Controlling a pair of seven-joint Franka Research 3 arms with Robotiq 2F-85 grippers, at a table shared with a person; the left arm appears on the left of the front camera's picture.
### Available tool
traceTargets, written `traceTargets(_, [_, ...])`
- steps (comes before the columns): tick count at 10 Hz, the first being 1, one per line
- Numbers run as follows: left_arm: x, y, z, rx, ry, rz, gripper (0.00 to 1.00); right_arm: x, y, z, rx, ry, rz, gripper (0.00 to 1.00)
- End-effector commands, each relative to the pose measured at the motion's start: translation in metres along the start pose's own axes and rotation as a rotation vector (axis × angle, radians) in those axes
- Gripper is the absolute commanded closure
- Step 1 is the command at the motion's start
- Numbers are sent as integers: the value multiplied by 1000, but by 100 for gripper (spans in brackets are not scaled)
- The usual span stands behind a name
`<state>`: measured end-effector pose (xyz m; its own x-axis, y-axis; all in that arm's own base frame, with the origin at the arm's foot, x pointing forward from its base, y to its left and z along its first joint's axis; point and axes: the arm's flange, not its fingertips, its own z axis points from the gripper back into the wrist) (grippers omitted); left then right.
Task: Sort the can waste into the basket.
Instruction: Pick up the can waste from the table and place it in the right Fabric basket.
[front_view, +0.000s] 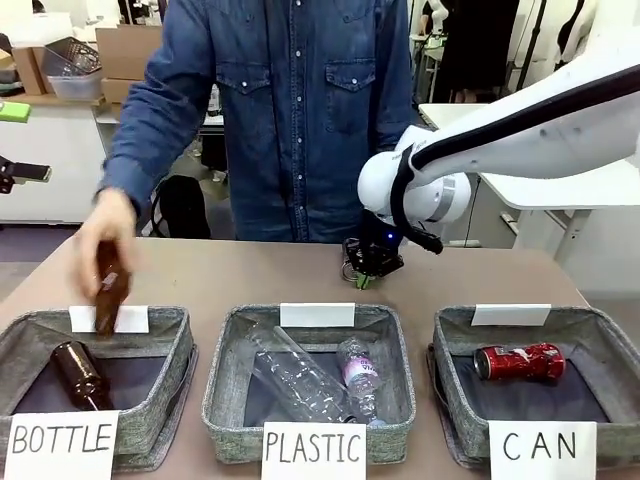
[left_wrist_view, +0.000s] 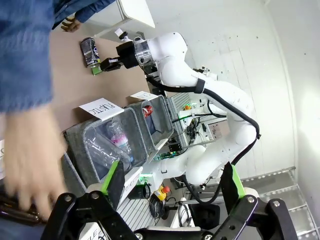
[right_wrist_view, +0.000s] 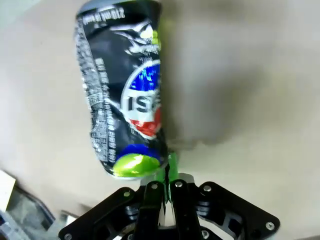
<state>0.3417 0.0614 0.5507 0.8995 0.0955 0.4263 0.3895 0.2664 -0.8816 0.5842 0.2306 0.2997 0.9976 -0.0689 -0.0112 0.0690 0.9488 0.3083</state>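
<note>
in the front view, the red can (front_view: 518, 362) is seen lying on its side inside the can basket (front_view: 600, 330), at the bench's (front_view: 250, 275) right. the right gripper (front_view: 371, 268) is lowered to the bench behind the middle basket, well apart from the can basket. a brown bottle (front_view: 108, 290) is held by the person's hand (front_view: 105, 235) above the bottle basket (front_view: 170, 330). in the left wrist view, the left gripper (left_wrist_view: 172, 182) is shown released, its fingers spread wide and nothing between them; the dark can (left_wrist_view: 89, 51) is seen far off on the bench, just beside the right gripper. in the right wrist view, the right gripper is shown clenched, fingers pressed together with nothing between them, and the dark can is seen lying on the bench with one end at the fingertips.
</note>
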Motion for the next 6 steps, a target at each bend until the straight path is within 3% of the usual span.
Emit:
traceTargets(1, [-1,-1,3,-2,12,-15,0,-21,-35,13,105,-11,18,100])
traceTargets(5, [-1,-1,3,-2,12,-15,0,-14,-31,7,103,-13,41,100])
traceTargets(6, [-1,-1,3,-2,12,-15,0,-14,-28,10,127,-23,31,39])
